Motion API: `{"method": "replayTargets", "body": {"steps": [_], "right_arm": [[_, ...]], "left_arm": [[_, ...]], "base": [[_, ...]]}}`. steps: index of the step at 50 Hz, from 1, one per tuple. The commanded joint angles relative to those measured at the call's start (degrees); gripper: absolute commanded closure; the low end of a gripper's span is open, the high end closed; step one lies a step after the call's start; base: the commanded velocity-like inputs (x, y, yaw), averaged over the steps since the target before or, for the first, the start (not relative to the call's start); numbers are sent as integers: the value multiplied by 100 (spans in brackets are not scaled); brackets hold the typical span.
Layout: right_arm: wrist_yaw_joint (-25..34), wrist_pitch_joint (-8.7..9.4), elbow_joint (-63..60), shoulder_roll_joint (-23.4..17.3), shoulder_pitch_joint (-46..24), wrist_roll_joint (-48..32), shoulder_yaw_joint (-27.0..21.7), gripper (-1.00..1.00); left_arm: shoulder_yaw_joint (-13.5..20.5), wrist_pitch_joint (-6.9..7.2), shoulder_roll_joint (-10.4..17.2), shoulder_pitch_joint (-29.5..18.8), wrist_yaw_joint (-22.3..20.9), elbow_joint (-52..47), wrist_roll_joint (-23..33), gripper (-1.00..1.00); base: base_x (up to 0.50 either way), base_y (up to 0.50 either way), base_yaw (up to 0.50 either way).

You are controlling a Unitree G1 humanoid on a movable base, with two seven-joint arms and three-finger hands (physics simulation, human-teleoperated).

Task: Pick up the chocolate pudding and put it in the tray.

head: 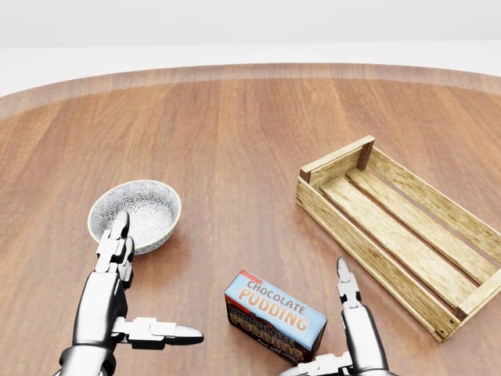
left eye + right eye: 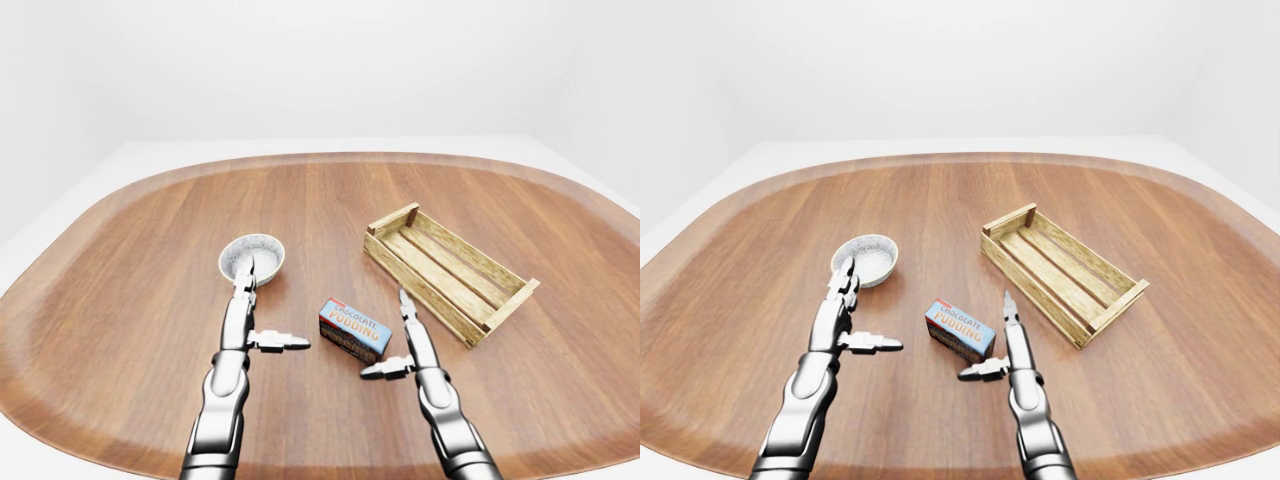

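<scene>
Your right hand (image 2: 405,345) is nearest: spread open, holding nothing, just right of the chocolate pudding (image 1: 275,315) on the worktop (image 1: 235,141). The box's long axis runs upper-left to lower-right in the head view. Thumb looks just short of the box's near end; contact unclear, cropped there. Left hand (image 1: 129,301) open, empty. Tray (image 1: 395,235) lies upper-right.

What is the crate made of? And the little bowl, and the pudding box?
The crate looks like pale raw wood: slats with grain. The bowl seems glazed ceramic, with a fine grey pattern and shiny rim. The pudding box looks like printed cardboard, with flat faces and sharp edges.
</scene>
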Motion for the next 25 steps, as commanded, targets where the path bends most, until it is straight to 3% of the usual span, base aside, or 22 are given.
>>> {"method": "replayTargets", "body": {"steps": [1,6,25], "right_arm": [[-100,0,534,-12,-182,-87,-4,-100],[-128,0,732,-14,-257,-104,-2,-100],[-213,0,1271,-21,-460,-168,9,-100]], "left_arm": [[37,-36,-7,-21,-69,32,-144,-100],[40,11,-9,-26,-66,2,-153,-100],[42,-12,-4,-21,-67,12,-154,-100]], "base": [[0,0,0],[0,0,0],[0,0,0]]}}
